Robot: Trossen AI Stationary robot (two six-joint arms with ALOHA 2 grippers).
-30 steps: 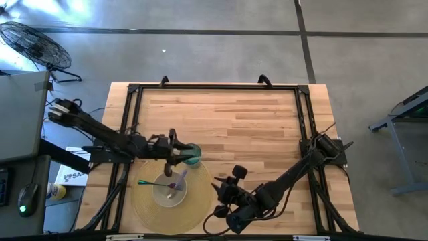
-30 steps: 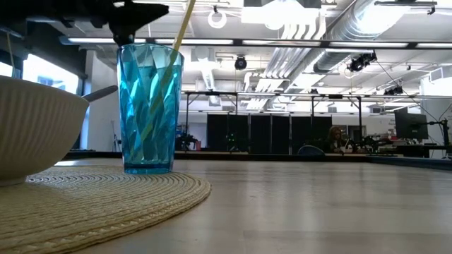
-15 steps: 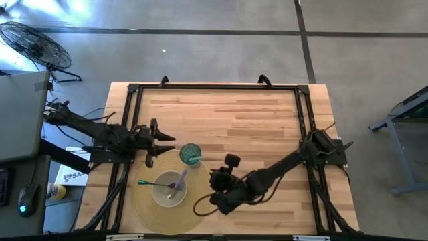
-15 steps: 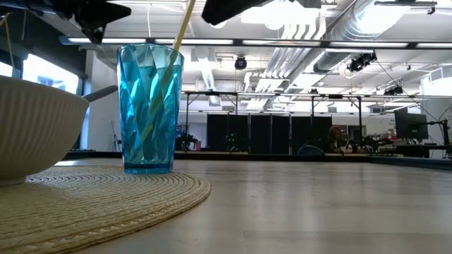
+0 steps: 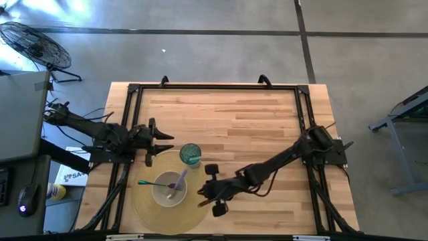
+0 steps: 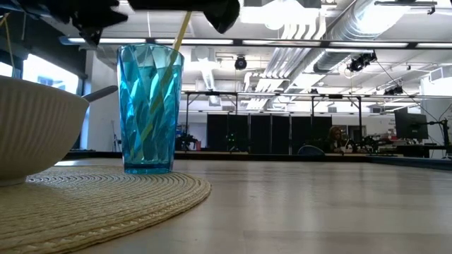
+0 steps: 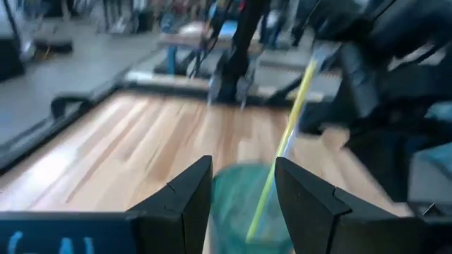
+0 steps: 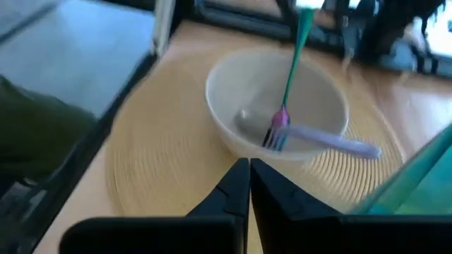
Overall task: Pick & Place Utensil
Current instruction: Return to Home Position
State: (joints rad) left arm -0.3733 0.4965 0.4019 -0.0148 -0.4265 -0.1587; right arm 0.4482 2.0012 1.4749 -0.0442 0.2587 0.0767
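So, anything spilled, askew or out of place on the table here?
Nothing stands out. The yellow straw leans inside the upright blue cup, two utensils lie in the white bowl on the woven mat, and the left gripper and right gripper hold nothing.

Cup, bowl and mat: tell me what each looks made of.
Cup: translucent blue, faceted and glossy, with the room showing through it; probably plastic, possibly glass.
Bowl: opaque white with a finely ribbed outer wall; ceramic or plastic, cannot tell which.
Mat: straw-coloured woven fibre, matte, coiled in concentric rings.
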